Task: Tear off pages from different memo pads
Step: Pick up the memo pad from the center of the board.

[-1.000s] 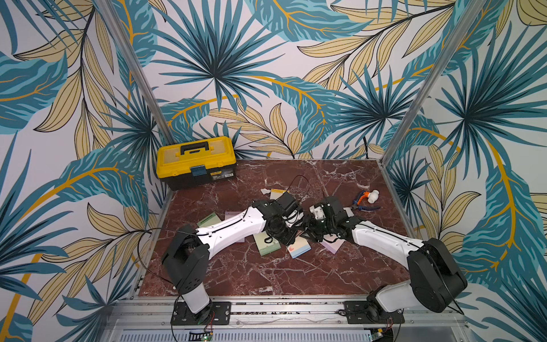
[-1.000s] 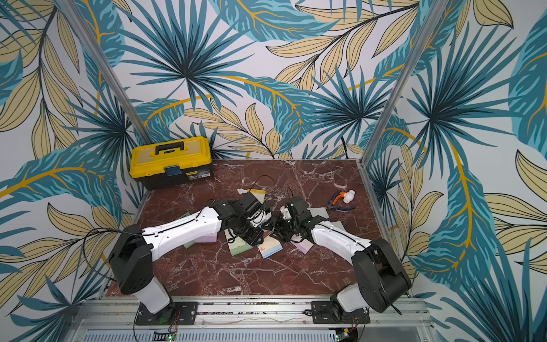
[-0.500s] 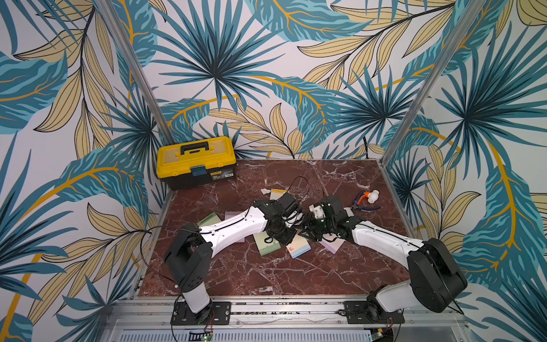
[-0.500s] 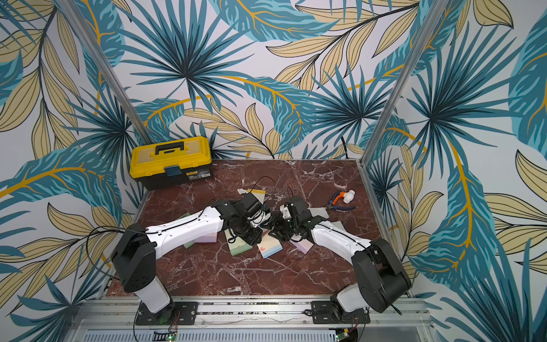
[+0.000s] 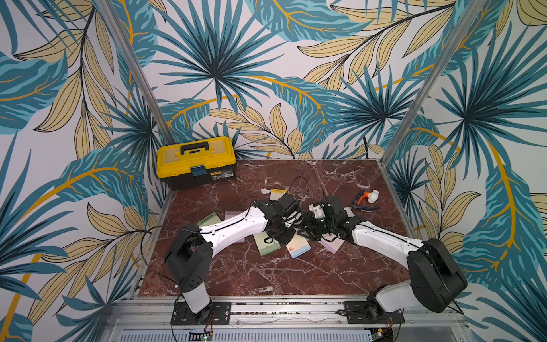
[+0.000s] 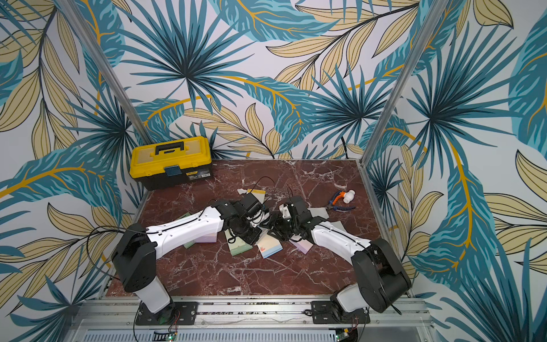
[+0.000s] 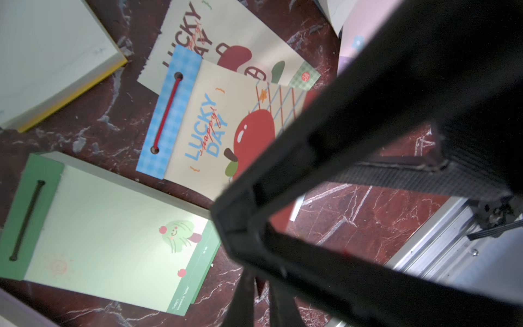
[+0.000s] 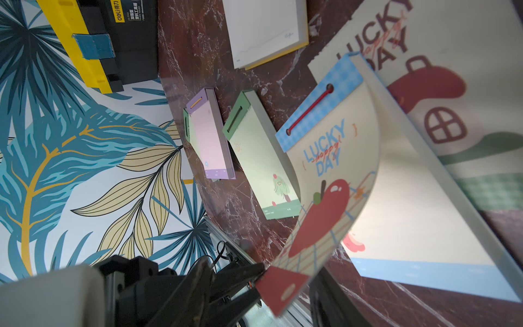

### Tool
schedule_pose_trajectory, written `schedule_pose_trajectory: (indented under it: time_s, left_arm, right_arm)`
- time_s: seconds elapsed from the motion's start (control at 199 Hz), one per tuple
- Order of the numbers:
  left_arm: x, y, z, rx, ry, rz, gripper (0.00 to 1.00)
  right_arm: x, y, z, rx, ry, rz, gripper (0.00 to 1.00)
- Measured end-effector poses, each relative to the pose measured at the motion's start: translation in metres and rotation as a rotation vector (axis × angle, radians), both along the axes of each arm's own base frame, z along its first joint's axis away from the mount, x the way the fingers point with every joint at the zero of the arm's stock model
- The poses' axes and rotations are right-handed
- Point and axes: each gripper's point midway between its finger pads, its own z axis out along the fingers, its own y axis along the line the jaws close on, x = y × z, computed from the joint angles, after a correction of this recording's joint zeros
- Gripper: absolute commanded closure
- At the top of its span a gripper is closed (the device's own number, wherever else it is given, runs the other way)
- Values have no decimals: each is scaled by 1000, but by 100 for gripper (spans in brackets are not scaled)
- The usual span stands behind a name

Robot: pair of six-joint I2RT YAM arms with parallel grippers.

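left arm (image 5: pixel 233 229): white shell, black joints, black cable | right arm (image 5: pixel 384 241): same

The apple-printed page (image 8: pixel 336 175) curls up off its blue-topped pad (image 8: pixel 418 226), beside the flat green pad (image 8: pixel 263 161).

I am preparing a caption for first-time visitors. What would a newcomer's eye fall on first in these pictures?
First, the palm-leaf wallpaper around the marble table, with the yellow toolbox in its far left corner. Then, in the right wrist view, the apple "LUCKY DAY" page curled up off its blue-topped memo pad, its red corner pinched in the left gripper.
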Motion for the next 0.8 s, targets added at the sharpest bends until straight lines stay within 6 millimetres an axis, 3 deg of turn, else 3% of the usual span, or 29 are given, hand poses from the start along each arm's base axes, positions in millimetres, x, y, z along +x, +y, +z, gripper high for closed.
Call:
schedule_pose_trajectory:
  time_s: [0.115, 0.281, 0.492, 0.623, 0.803]
  left_arm:
    - [0, 0, 0, 0, -1, -1, 100]
    - [-1, 0, 0, -2, 2, -3, 100]
    - [-1, -1, 0, -4, 6, -4, 100]
    - [-2, -1, 0, -7, 10, -6, 100]
    - [-3, -2, 0, -12, 16, -11, 100]
  right_arm:
    - [0, -3, -3, -20, 4, -14, 34]
    - [-6, -22, -4, -120, 22, -60, 32]
    - [-15, -47, 22, -197, -41, -114, 32]
    - [-19, -44, 26, -175, -40, -99, 32]
    - [-14, -23, 1, -136, 30, -57, 32]
